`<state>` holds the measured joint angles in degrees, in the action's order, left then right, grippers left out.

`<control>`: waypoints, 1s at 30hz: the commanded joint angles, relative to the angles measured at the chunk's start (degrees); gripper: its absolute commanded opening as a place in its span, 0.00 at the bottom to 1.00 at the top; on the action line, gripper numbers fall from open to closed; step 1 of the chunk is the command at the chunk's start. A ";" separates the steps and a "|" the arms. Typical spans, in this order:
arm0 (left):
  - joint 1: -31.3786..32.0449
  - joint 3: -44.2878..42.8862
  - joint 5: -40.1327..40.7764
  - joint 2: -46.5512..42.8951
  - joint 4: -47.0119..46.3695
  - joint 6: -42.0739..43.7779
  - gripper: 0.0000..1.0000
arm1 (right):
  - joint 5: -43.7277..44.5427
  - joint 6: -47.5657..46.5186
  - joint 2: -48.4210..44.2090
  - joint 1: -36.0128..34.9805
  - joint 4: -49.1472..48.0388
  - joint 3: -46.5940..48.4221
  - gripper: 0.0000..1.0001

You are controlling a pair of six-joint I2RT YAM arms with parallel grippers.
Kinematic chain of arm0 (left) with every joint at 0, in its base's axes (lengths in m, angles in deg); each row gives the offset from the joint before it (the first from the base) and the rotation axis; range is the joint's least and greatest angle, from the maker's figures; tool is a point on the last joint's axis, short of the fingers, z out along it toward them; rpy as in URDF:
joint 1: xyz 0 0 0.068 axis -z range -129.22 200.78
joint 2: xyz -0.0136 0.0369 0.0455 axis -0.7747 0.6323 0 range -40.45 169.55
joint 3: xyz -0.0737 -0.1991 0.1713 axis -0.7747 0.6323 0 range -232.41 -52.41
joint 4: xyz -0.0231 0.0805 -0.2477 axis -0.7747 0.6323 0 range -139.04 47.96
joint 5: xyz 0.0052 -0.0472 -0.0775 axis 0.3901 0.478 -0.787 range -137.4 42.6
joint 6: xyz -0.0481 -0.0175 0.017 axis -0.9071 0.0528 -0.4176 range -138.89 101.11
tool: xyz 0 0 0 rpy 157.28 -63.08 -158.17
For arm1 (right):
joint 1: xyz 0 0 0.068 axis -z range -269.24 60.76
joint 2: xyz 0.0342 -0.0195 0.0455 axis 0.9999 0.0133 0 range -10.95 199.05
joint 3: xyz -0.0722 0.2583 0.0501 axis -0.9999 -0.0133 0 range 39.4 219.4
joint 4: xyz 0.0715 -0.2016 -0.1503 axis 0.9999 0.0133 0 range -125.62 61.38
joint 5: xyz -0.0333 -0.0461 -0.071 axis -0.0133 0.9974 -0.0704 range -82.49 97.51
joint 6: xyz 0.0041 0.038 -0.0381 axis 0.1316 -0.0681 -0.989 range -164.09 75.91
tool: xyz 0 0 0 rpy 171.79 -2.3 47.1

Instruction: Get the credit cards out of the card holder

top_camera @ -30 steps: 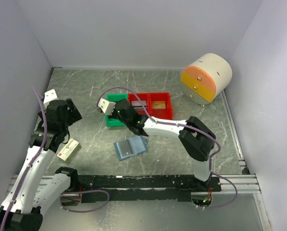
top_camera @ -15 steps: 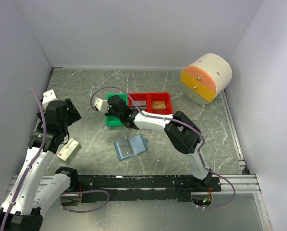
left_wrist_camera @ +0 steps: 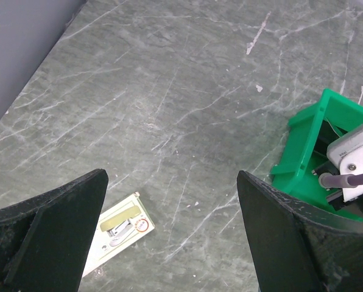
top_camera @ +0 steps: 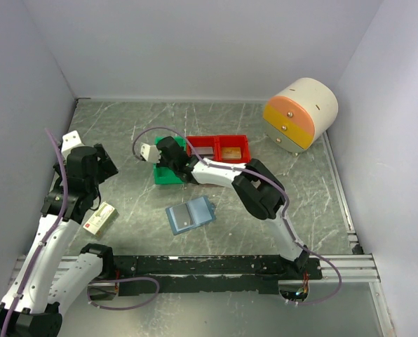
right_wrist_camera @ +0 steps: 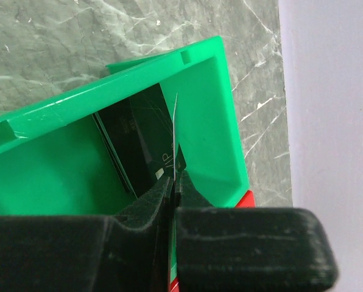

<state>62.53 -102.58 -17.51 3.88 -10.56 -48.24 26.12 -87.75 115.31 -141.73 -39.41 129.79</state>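
The card holder lies open on the table, light blue inside, with no gripper near it. My right gripper is shut on a thin credit card, seen edge-on, held upright over the green bin. Dark credit cards lie flat inside that bin. In the top view the right gripper sits over the green bin. My left gripper hangs open above bare table at the left, its fingers wide apart and holding nothing; the top view shows the left gripper there too.
A cream-and-red small box lies below the left gripper, and the left wrist view shows that box too. Two red bins adjoin the green one. A cream and orange drawer unit stands at the back right. Grey walls enclose the table.
My right arm has lowered the held card, over the green bin. The left arm and the card holder have not moved.
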 commanded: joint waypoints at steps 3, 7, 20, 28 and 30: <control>-0.50 -1.02 5.13 -2.30 2.10 -2.46 1.00 | 0.88 -3.00 2.25 0.64 0.41 2.41 0.00; -0.50 -0.24 6.92 -5.73 1.42 -2.90 1.00 | 0.86 -4.14 3.28 0.92 0.93 3.42 0.00; -0.50 0.61 6.48 -8.51 -0.03 -2.28 1.00 | 0.50 -5.85 5.21 1.76 2.20 4.85 0.07; -0.50 0.40 5.34 -7.24 0.07 -1.86 1.00 | -0.36 -6.30 3.56 1.72 2.69 2.53 0.31; -0.50 0.57 5.19 -7.35 -0.15 -1.66 1.00 | -0.69 -6.48 2.95 1.71 2.78 1.97 0.36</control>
<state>62.53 -102.23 -11.79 -3.20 -9.56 -50.79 25.97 -93.28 119.31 -140.20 -37.40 132.85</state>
